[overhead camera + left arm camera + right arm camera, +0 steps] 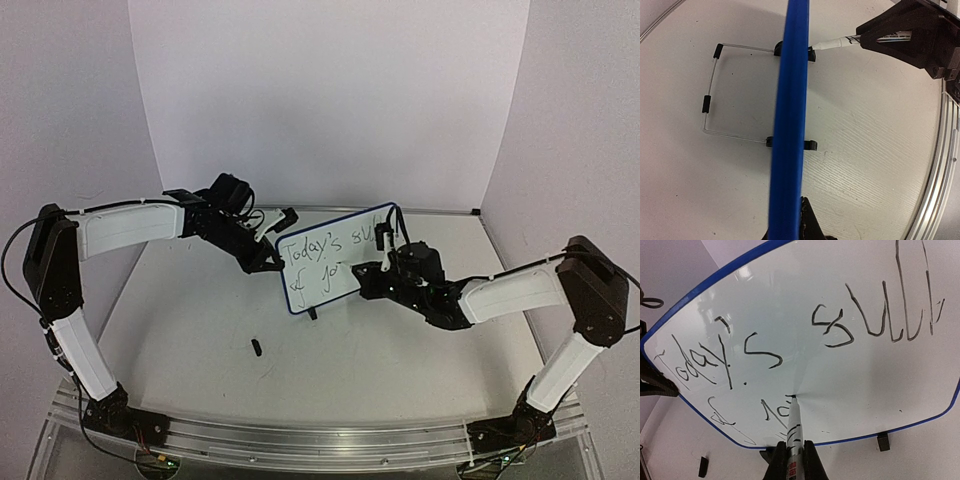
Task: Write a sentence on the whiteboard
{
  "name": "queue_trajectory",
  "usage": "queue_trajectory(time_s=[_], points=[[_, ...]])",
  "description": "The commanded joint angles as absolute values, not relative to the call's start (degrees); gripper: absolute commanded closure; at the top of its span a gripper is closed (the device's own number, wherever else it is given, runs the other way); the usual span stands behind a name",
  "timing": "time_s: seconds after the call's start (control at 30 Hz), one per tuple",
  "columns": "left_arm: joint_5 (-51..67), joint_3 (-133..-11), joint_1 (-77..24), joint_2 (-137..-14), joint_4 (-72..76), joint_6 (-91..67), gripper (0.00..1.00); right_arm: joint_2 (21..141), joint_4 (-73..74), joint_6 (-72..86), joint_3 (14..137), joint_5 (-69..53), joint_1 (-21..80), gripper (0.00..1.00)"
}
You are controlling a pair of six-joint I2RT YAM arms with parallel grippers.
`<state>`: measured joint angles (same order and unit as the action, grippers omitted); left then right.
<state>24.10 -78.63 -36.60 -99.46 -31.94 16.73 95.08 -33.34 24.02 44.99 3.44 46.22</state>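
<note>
Right end effector point(383, 262) hides sentence point(322, 247) end; whiteboard point(865, 380) top-right cut off; small black object point(257, 347) unidentifiable.

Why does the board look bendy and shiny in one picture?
Right wrist view: the close, wide lens curves the board, and light glares near its top edge; top view: its sides look straight; left wrist view: its blue rim is edge-on and a bit blurry.

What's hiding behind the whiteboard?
A thin wire stand props the whiteboard from behind, resting on the table. The board's back face is edge-on to the camera, so it cannot be seen.
</note>
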Motion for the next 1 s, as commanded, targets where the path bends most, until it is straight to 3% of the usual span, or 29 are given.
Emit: queue_trajectory(time_s=[0.0, 0.97], points=[[18.1, -77.8, -37.0, -102.7, -36.4, 19.4, 1.00, 96.7, -34.5, 25.9, 44.9, 7.1, 45.9, 1.00], [18.1, -77.8, -36.9, -102.6, -36.5, 19.3, 1.00, 90.4, -31.4, 26.2, 45.3, 6.7, 45.9, 1.00]])
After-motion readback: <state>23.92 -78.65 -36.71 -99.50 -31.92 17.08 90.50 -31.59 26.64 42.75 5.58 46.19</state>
